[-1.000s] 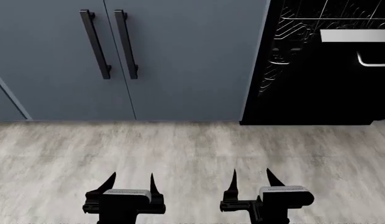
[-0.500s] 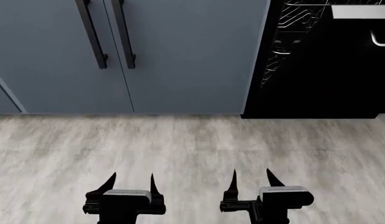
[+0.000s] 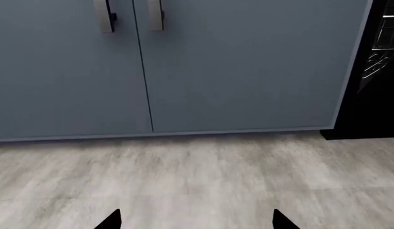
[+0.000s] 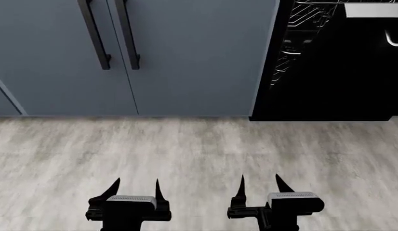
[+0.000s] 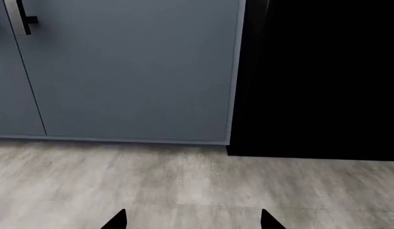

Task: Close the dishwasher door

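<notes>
Both pincers are seen low over the pale grey wood-grain floor (image 4: pixel 199 149), the left pincer (image 4: pixel 137 184) and the right pincer (image 4: pixel 259 180) each with fingers spread apart and nothing held between them. Nothing of the task can be counted as done: the large glossy black dishwasher door (image 4: pixel 353 72) is seen at the far right, well apart from both pincers, with its brushed silver top edge (image 4: pixel 374 10) and a sliver of its silver bar handle (image 4: pixel 394 39) showing. Beside it, wire racks (image 4: pixel 295 33) are glimpsed inside the dishwasher, so the door is judged not yet shut; whether anything lies in the racks cannot be told. The approach and the push are all judged still to come. Blue-grey cabinet doors (image 4: pixel 186 62) with black vertical handles (image 4: pixel 95 33) fill the far left.
</notes>
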Motion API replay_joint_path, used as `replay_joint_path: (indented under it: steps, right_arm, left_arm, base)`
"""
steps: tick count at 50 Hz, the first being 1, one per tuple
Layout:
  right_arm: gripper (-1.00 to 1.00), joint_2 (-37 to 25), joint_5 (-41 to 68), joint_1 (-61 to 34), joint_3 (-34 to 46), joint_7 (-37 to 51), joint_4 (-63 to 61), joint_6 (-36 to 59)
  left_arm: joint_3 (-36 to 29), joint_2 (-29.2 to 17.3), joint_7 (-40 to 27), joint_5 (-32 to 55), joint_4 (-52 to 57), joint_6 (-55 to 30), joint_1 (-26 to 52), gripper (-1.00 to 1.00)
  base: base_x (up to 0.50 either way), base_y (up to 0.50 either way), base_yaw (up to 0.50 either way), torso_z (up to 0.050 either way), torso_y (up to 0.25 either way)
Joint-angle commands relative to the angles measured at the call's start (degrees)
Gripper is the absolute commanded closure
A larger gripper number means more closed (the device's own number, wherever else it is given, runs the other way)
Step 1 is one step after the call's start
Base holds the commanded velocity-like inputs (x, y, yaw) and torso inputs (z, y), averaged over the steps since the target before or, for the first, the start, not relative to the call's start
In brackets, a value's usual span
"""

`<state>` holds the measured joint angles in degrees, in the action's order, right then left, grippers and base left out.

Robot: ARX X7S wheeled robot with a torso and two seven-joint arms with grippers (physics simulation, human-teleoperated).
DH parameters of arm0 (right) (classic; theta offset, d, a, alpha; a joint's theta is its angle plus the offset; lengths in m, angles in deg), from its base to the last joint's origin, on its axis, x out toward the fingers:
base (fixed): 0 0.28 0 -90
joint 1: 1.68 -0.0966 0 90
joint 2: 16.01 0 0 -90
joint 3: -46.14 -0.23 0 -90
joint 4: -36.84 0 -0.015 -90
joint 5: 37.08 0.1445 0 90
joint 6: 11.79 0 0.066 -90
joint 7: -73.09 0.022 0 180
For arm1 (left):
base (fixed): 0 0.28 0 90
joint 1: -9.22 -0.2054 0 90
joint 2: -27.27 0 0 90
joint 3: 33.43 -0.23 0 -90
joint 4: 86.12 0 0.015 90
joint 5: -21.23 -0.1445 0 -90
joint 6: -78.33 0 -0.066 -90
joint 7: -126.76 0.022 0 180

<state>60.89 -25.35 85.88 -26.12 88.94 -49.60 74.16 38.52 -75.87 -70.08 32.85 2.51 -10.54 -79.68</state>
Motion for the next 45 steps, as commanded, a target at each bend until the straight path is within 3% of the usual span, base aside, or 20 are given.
replay_joint_path:
  steps: [1,45]
  right_arm:
    - [-1.00,-0.17,0.23,-0.06,0.24,0.15,0.09,-0.14]
    - [-1.00,-0.66,1.95,-0.51,0.88,0.58,0.30,0.11]
  left_arm:
    - [-0.10,-0.14,-0.02,0.51,-0.23,0.30,0.11,-1.00]
    - [-1.01,-0.78,-0.75,1.72,-0.21,0.60,0.24,-1.00]
  base:
    - [0.00,0.00,0.00,-0.048,0.000]
    - [0.00,-0.03,0.00,0.000,0.000]
